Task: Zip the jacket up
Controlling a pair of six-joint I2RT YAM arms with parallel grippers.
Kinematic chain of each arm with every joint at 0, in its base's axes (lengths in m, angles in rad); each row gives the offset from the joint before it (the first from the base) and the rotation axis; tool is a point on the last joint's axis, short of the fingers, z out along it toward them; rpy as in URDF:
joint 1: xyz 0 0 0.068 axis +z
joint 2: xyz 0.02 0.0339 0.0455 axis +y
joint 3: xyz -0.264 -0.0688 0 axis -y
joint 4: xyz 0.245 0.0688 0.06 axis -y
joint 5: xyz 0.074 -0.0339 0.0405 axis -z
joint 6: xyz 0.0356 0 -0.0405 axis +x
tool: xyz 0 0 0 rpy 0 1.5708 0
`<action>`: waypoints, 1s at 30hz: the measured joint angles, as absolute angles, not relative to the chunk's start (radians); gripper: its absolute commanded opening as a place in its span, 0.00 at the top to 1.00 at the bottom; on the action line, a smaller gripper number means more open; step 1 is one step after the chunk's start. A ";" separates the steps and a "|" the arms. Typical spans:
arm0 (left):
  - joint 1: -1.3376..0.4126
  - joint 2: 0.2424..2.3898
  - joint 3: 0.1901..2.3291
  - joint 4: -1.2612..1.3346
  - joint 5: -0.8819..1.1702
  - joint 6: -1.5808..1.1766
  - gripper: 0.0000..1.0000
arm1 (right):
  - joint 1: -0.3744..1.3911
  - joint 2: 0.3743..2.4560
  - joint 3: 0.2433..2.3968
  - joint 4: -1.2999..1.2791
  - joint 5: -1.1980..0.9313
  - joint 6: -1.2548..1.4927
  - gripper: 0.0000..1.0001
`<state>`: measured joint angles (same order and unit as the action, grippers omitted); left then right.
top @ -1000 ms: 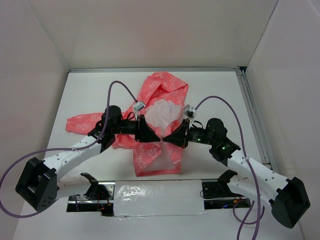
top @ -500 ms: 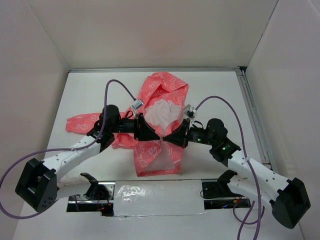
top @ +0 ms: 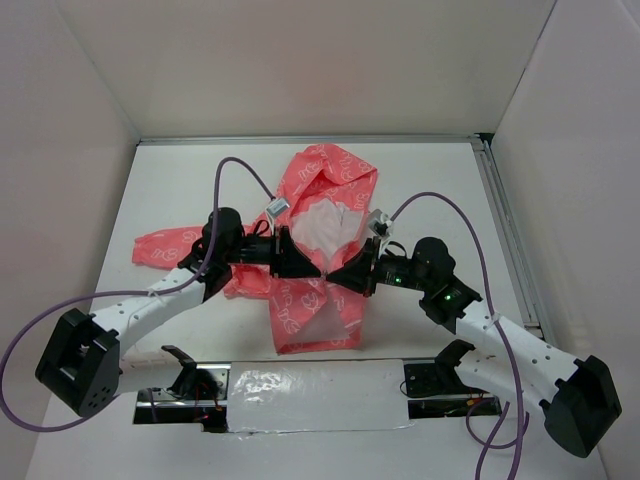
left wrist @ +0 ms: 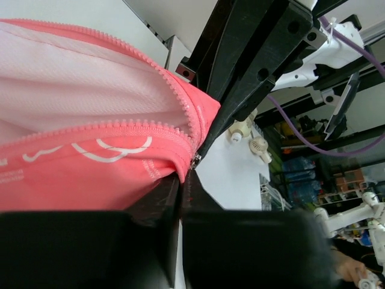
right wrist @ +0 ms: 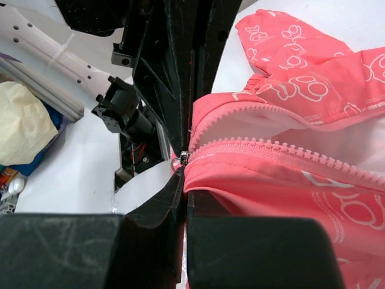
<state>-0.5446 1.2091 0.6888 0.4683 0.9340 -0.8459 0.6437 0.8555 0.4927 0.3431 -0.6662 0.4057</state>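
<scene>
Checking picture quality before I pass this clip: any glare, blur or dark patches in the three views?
Top external: even, soft light, sharp throughout, reflections only on the shiny strip at the near table edge. Left wrist: the jacket and its zipper teeth are crisp, but the left hand is a dark, blurred mass. Right wrist: likewise, teeth crisp, right hand dark and soft.

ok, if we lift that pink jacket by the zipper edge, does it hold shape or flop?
Likely floppy: the jacket lies creased and bunches where the left end effector and right end effector pinch it. Probably light: thin fabric, mesh-like lining. The spread sleeve would likely trail and drag.
</scene>
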 measured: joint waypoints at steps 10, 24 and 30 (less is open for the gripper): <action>-0.576 1.184 0.676 0.488 0.871 -0.782 1.00 | 0.644 0.830 0.493 0.335 -0.571 0.468 1.00; -0.707 1.113 0.639 0.427 0.628 -0.601 1.00 | 0.607 0.792 0.523 0.189 -0.547 0.534 1.00; -0.727 1.108 0.634 0.411 0.597 -0.593 1.00 | 0.583 0.794 0.526 0.157 -0.588 0.550 1.00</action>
